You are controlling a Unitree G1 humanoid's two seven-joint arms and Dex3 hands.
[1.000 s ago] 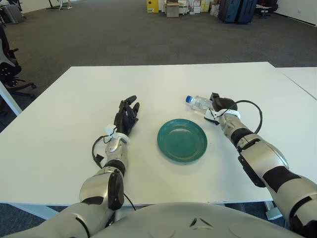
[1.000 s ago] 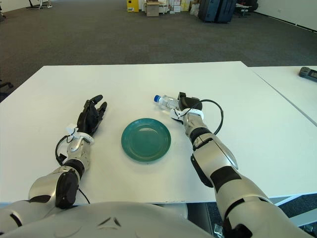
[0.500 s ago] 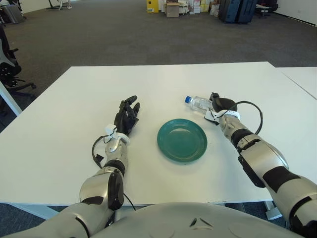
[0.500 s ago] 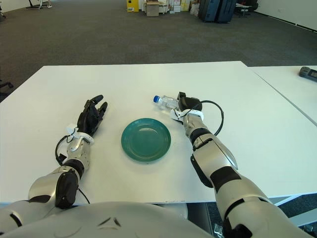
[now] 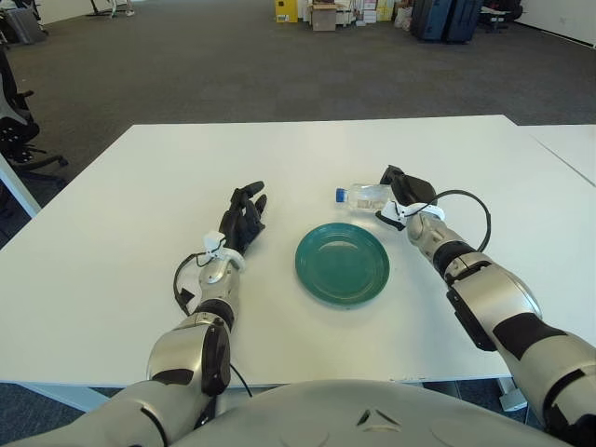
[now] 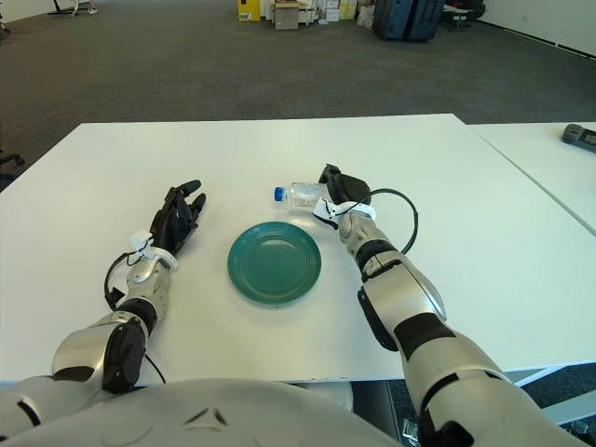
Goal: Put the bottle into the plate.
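Bottle (image 5: pixel 365 196): held sideways, just beyond plate (image 5: pixel 343 264).
Right hand (image 5: pixel 406 189): fingers clamped on bottle.
Left hand (image 5: pixel 241 218): fingers spread, left of plate.

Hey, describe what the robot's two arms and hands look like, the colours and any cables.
Both arms have glossy silver-grey shells with black joint sections. The left hand and right hand are black, each on a silver wrist with a white band. A thin black cable loops beside each wrist.

Right hand (image 5: pixel 408 189) reaches forward with fingers curled closed; left hand (image 5: pixel 241 216) lies extended, fingers relaxed.
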